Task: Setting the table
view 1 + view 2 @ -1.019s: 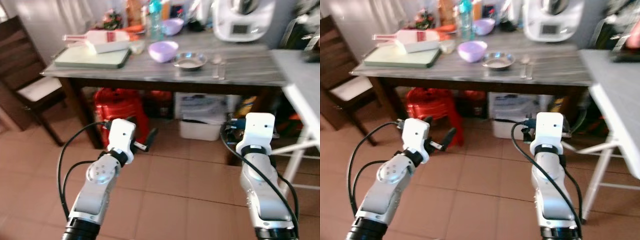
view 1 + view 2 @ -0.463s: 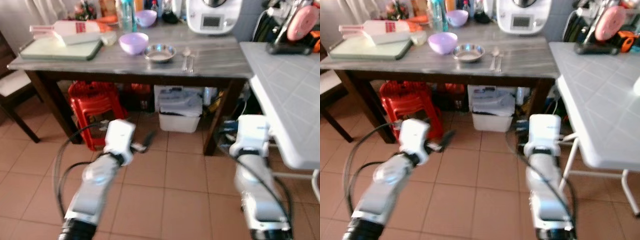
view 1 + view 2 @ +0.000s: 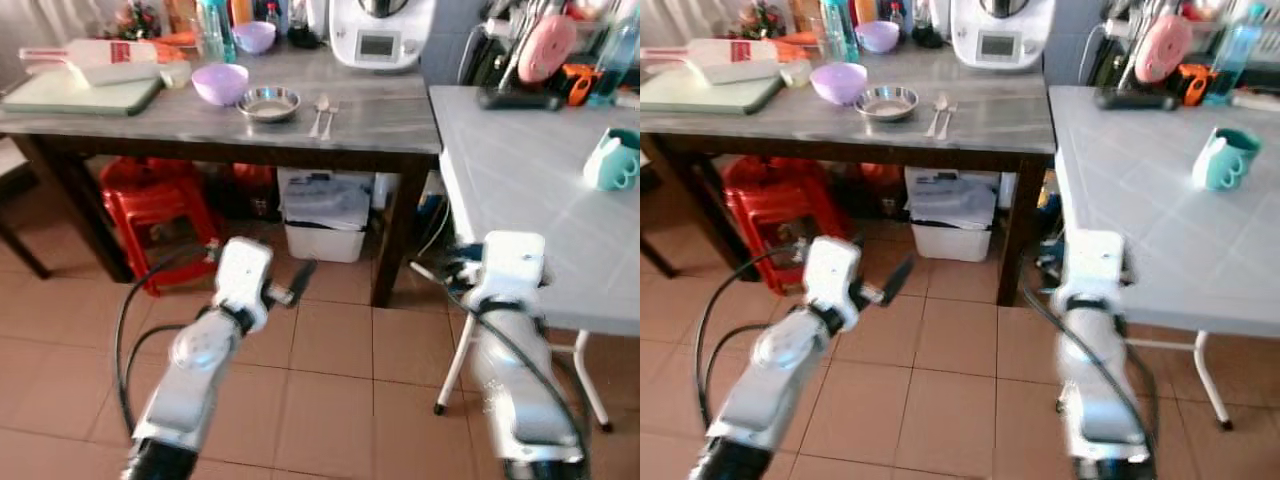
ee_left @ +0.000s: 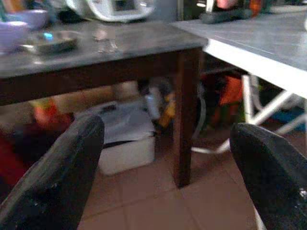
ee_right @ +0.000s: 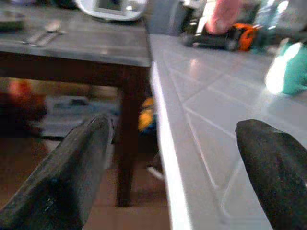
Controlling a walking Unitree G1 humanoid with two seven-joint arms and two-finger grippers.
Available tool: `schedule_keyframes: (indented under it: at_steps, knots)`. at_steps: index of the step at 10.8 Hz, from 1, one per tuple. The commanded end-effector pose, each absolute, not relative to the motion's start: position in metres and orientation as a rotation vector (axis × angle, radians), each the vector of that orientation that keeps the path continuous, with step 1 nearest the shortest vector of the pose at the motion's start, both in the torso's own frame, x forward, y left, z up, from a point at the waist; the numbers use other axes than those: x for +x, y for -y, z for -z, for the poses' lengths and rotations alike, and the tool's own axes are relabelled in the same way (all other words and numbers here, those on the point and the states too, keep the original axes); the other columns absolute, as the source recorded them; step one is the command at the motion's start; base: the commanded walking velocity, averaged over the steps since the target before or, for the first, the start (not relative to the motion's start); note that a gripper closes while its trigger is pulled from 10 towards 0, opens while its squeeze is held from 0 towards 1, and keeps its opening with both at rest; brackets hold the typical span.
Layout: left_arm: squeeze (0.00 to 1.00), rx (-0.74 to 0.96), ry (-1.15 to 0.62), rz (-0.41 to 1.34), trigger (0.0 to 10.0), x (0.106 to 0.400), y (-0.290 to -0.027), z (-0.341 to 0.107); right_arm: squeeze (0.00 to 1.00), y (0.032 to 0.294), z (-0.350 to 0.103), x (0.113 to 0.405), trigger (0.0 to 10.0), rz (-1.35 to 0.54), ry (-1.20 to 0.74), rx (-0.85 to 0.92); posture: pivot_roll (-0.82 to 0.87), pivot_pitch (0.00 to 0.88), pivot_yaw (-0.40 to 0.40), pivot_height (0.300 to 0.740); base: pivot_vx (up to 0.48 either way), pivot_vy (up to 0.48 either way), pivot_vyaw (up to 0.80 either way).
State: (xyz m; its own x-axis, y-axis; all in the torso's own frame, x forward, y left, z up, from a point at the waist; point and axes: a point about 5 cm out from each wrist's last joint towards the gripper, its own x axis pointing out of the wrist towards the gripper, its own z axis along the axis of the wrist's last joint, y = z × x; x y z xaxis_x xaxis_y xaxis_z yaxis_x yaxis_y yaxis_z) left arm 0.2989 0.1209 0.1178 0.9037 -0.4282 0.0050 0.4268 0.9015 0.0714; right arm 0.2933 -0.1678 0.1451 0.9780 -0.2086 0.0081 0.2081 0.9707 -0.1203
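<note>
A purple bowl (image 3: 220, 82), a metal dish (image 3: 268, 102) and a spoon with a fork (image 3: 322, 103) lie on the dark table (image 3: 380, 125) ahead on the left. A teal mug (image 3: 612, 160) stands on the white tiled table (image 3: 510, 180) on the right. Both silver arms are held just above table height, short of both tables. My left gripper (image 4: 168, 167) is open and holds nothing, facing the dark table's corner leg. My right gripper (image 5: 168, 167) is open too, facing the white table's edge.
A red stool (image 3: 150, 200) and a white bin (image 3: 322, 215) sit under the dark table. On that table are a green cutting board (image 3: 80, 95), a white appliance (image 3: 375, 30) and bottles. Pink and orange items (image 3: 540, 45) crowd the white table's back. Tiled floor lies underfoot.
The view has swung to the right, bringing the white table and teal mug into sight. Both arms keep the same pose, grippers unchanged.
</note>
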Motion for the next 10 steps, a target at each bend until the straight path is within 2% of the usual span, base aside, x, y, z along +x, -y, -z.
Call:
schedule_keyframes:
  at_steps: [1, 7, 10]
  knots:
    - [0.00, 0.078, 0.036, 0.462, 10.0, 0.2994, -0.1170, -0.1218, 0.00, 0.1746, -0.1503, 0.2940, 10.0, 0.233, 0.005, -0.125, -0.03, 0.101, 0.023, 0.740, 0.000, -0.371, 0.00]
    - [0.00, 0.082, 0.044, 0.467, 10.0, 0.3001, -0.1156, -0.1232, 0.00, 0.1737, -0.1524, 0.2947, 10.0, 0.225, 0.016, -0.143, -0.03, 0.102, 0.026, 0.740, 0.000, -0.364, 0.00]
    - [0.00, 0.027, 0.079, 0.474, 10.0, 0.2992, -0.1142, -0.1275, 0.00, 0.1744, -0.1534, 0.2940, 10.0, 0.227, 0.022, -0.153, -0.04, 0.107, 0.025, 0.740, 0.000, 0.000, 0.00]
